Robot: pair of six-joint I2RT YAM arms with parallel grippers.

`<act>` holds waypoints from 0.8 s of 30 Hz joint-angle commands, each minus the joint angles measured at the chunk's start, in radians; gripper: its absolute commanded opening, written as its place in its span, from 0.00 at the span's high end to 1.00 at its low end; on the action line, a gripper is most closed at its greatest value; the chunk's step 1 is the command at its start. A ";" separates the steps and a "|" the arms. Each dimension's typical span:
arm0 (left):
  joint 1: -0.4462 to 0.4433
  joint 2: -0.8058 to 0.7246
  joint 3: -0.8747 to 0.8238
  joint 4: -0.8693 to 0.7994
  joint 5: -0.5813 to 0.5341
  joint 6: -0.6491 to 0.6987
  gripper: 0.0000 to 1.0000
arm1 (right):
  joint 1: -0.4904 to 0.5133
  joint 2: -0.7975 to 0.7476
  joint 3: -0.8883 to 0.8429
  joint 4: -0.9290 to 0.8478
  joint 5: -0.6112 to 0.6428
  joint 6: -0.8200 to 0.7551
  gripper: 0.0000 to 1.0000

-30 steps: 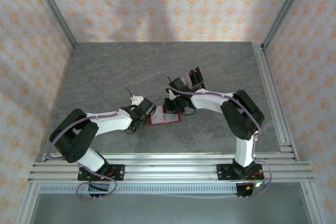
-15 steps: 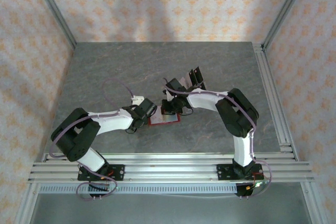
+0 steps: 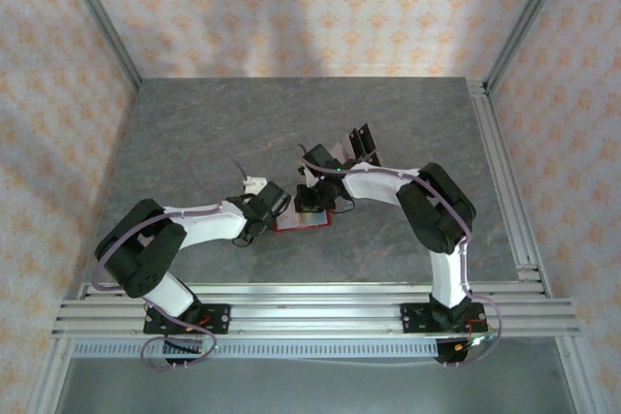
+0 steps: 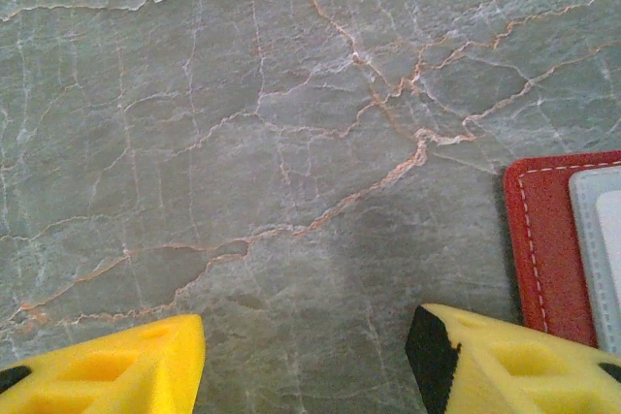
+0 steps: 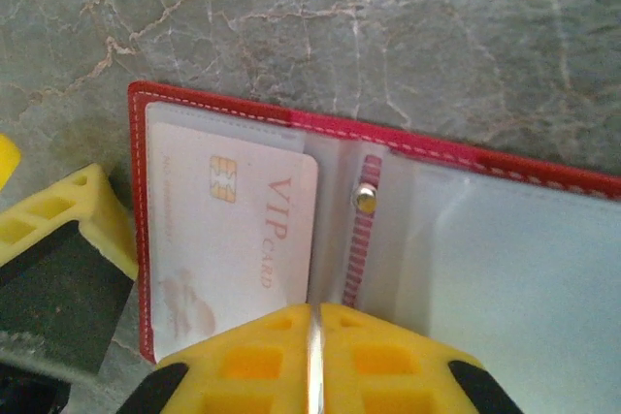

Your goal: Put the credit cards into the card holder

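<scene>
1. Pointing down at the open card holder (image 5: pixel 330 123), my right hand (image 5: pixel 312 312) has its 2 yellow fingers almost together. Only a thin slit is left between them, and I cannot tell whether anything sits in it.
2. The card holder lies flat on the grey marbled surface (image 5: pixel 437 26). Its pale pockets are edged in red, with a metal stud (image 5: pixel 366 198) at the middle fold.
3. 1 pale credit card (image 5: pixel 233 230), printed "VIP CARD", sits in the left pocket as my right wrist sees it.
4. My left hand (image 4: pixel 306 336) stands apart and holds nothing, with bare surface between its fingers. 1 finger is just beside the card holder's red corner.
5. A dark rack with a pale card sits further back, beyond my right hand.
</scene>
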 commanded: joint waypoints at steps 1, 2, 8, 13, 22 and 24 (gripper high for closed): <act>-0.005 -0.021 0.020 -0.057 -0.024 -0.028 0.39 | -0.001 -0.116 0.016 -0.062 0.052 -0.018 0.76; -0.006 -0.034 0.021 -0.068 -0.026 -0.028 0.39 | -0.005 -0.132 0.011 -0.071 0.064 -0.017 0.72; -0.005 -0.088 0.042 -0.079 -0.008 -0.013 0.38 | -0.034 -0.187 -0.023 -0.158 0.148 -0.027 0.58; -0.005 -0.062 0.081 -0.057 0.029 0.031 0.38 | -0.044 -0.183 -0.057 -0.159 0.146 -0.038 0.54; -0.008 -0.006 0.099 0.003 0.066 0.037 0.38 | -0.045 -0.131 -0.068 -0.129 0.124 -0.042 0.53; -0.009 0.001 0.093 0.014 0.069 0.036 0.38 | -0.045 -0.121 -0.067 -0.126 0.122 -0.043 0.53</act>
